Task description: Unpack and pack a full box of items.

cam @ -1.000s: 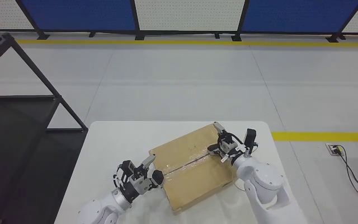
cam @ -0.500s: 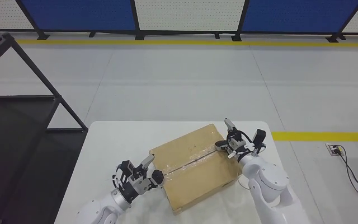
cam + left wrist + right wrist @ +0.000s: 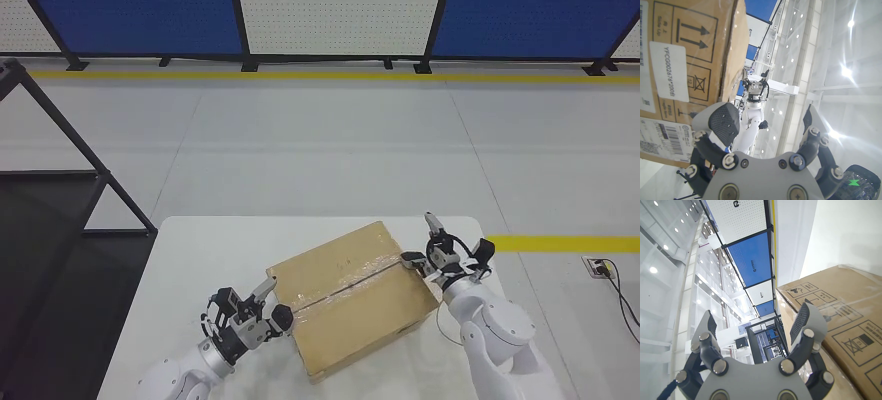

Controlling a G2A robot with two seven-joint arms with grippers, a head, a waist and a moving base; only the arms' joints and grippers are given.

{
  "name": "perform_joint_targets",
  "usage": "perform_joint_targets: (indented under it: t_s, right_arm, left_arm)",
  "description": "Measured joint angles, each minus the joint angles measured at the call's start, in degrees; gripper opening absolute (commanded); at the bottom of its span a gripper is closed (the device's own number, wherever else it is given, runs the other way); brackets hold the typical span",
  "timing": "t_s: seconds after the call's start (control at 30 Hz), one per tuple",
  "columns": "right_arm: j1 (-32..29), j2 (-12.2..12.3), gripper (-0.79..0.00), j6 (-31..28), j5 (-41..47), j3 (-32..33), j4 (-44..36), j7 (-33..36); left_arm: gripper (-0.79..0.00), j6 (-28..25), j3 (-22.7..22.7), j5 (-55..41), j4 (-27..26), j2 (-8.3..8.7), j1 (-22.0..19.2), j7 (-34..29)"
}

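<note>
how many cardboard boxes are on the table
1. The cardboard box lies in the middle of the white table, flaps shut with tape along the seam, between the left gripper and the right gripper. Whatever is inside it is hidden.

Up-arrows [image 3: 703, 31], barcode label [image 3: 663, 137] on box [image 3: 728, 37]

The box [image 3: 345, 300] blocks the table's [image 3: 200, 260] middle, leaving room alongside.

Smooth white rounded arm casings [image 3: 495, 335] are seen. The left gripper [image 3: 768, 113] and right gripper [image 3: 757, 311] are built of grey metal plates, silver screws, black links and dotted black rubber pads [image 3: 724, 121]. A black cable [image 3: 668, 387] is attached.
</note>
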Motion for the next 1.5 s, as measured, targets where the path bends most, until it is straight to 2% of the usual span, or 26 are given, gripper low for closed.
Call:
perform_joint_targets:
  t_s: [0.37,0.67,0.8,1.0,1.2,1.3,1.5]
  right_arm:
    - [-0.5,0.0,0.0,-1.3,5.1,2.5,1.8,-0.7]
    - [-4.2,0.2,0.0,-5.7,6.8,3.0,-3.3,4.6]
    - [-5.0,0.4,0.0,-5.2,3.3,1.3,-6.4,6.8]
    - [-5.5,0.3,0.0,-3.8,-1.8,-1.5,-9.8,3.0]
    - [-5.4,0.4,0.0,-3.8,-1.7,-1.5,-9.8,3.1]
    - [-5.5,0.3,0.0,-3.8,-1.7,-1.5,-9.7,3.0]
    - [-2.1,-0.3,0.0,-2.3,0.3,-3.7,-4.8,-0.8]
  left_arm:
    - [0.0,-0.7,-0.4,0.2,-0.9,0.02,0.9,0.0]
    - [0.0,-2.3,-2.1,-0.4,-3.2,0.18,2.5,-0.3]
    - [0.0,-3.9,-4.5,-2.2,-3.9,0.31,3.8,0.2]
    - [0.0,-5.0,-9.8,-7.2,-3.6,0.62,6.1,-0.1]
    - [0.0,-5.8,-14.2,-10.9,-4.0,0.84,8.8,-0.2]
    - [0.0,-3.2,-14.5,-12.9,-4.1,0.89,9.4,-1.3]
    - [0.0,-3.6,-14.5,-12.8,-4.1,0.89,9.3,-1.2]
